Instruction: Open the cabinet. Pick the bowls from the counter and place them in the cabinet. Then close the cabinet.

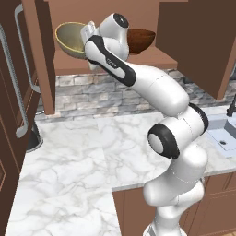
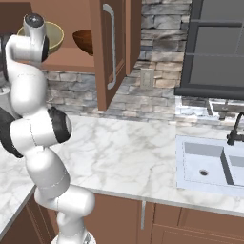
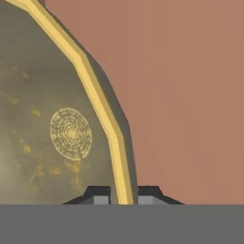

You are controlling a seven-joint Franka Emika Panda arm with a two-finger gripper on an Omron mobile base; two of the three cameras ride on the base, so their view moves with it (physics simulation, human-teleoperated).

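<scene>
The cabinet (image 1: 156, 59) stands open, its doors (image 1: 44, 55) (image 2: 114, 47) swung out. On its shelf sits the dark reddish-brown bowl (image 1: 140, 40) (image 2: 83, 42). To its left the pale beige bowl (image 1: 69, 39) (image 2: 55, 35) (image 3: 62, 133) is tilted inside the cabinet, low over the shelf. My gripper (image 1: 87, 34) (image 3: 123, 193) is shut on this bowl's yellowish rim, one fingertip on each side. I cannot tell whether the bowl touches the shelf. The white marble counter (image 1: 69, 152) (image 2: 133, 152) lies below.
A sink (image 2: 209, 167) (image 1: 223, 133) with a dark faucet (image 2: 236, 126) is set in the counter at the right. A black-framed unit (image 2: 214, 47) hangs above it. A darker tall door (image 1: 9, 92) stands at the far left. Stone backsplash runs behind.
</scene>
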